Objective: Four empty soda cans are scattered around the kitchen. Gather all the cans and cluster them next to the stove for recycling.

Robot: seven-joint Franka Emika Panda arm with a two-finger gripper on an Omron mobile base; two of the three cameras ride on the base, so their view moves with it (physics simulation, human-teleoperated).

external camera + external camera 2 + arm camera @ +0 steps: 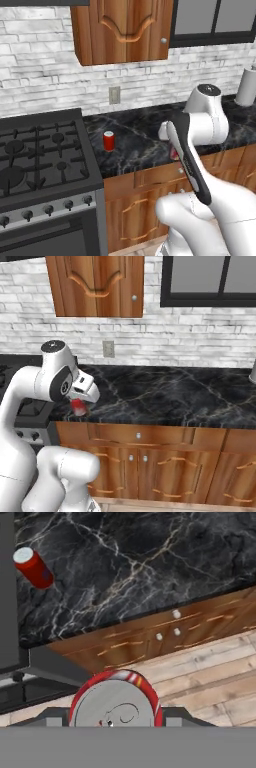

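Soda can (109, 141) number one stands upright on the black marble counter (135, 140) just right of the stove (42, 160), near its edge. Further right, a second soda can (116, 699) sits between the gripper (114, 714) fingers, held above the counter's front edge, its silvery top facing the hand camera. Below it lie wooden cabinets (150, 466) and wood floor (210, 677).
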